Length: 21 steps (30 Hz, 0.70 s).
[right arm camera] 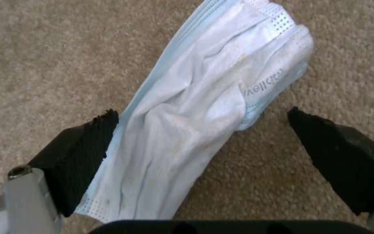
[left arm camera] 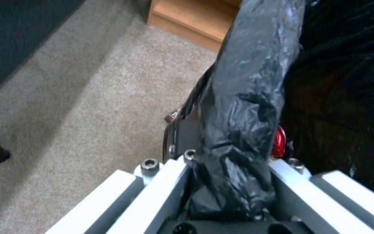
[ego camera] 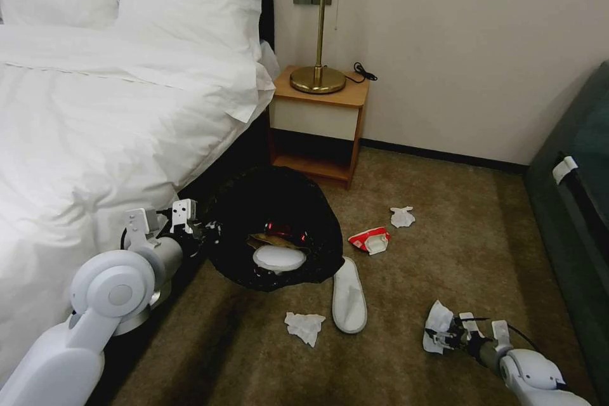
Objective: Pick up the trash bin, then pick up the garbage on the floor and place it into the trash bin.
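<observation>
Bed (ego camera: 95, 108), upper left of the head view, cut off by the frame edge. Trash bin (ego camera: 273, 228), centre, tilted toward the camera, its black bag hiding the rim; a white slipper (ego camera: 279, 259) and red wrappers lie inside, partly shadowed. Left gripper (ego camera: 203, 231), lower left, jaws clenched on the bin's bagged edge (left arm camera: 243, 107). Second slipper (ego camera: 349, 295) on the carpet, beside crumpled tissue (ego camera: 304, 327). Right gripper (ego camera: 444, 333), lower right, jaws spread wide around a face mask (right arm camera: 204, 107), one pad (right arm camera: 81, 162) touching it.
</observation>
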Tool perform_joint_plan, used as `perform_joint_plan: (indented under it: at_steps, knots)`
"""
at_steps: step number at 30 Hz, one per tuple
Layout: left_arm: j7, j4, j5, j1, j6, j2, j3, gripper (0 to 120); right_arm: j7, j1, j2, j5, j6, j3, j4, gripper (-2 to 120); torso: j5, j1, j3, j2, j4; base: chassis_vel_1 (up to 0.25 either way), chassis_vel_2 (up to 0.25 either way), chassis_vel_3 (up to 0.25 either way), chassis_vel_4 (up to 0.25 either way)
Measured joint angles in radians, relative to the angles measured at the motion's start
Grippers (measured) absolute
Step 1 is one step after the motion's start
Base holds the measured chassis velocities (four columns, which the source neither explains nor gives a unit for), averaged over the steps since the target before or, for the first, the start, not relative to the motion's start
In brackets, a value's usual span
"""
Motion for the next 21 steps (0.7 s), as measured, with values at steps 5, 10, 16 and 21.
perform_joint_plan:
  at_steps: [5, 10, 16, 21]
  knots:
    - [0.004, 0.003, 0.002, -0.002, 0.0, 0.0, 0.001, 0, 0.005, 0.003, 0.006, -0.003, 0.005, 0.0, -0.004, 79, -0.0002, 0.0, 0.0, 0.0, 0.0, 0.0, 0.0, 0.0, 0.0]
    - [0.008, 0.005, 0.005, -0.002, 0.0, 0.0, 0.001, 0, 0.014, 0.001, 0.012, -0.003, 0.011, 0.0, -0.005, 62, -0.0003, 0.0, 0.0, 0.0, -0.0001, 0.0, 0.0, 0.0, 0.0]
    - [0.013, 0.007, 0.008, -0.002, 0.0, 0.003, 0.001, 0, 0.018, 0.0, 0.016, -0.003, 0.013, 0.0, -0.005, 41, -0.0003, 0.0, 0.0, 0.0, -0.0001, 0.0, 0.0, 0.0, 0.0]
    - [0.014, 0.006, 0.009, -0.002, 0.0, 0.004, 0.001, 0, 0.017, -0.002, 0.016, -0.002, 0.016, 0.0, -0.005, 22, 0.0003, 0.0, 0.0, 0.0, 0.0, 0.0, 0.0, 0.0, 0.0]
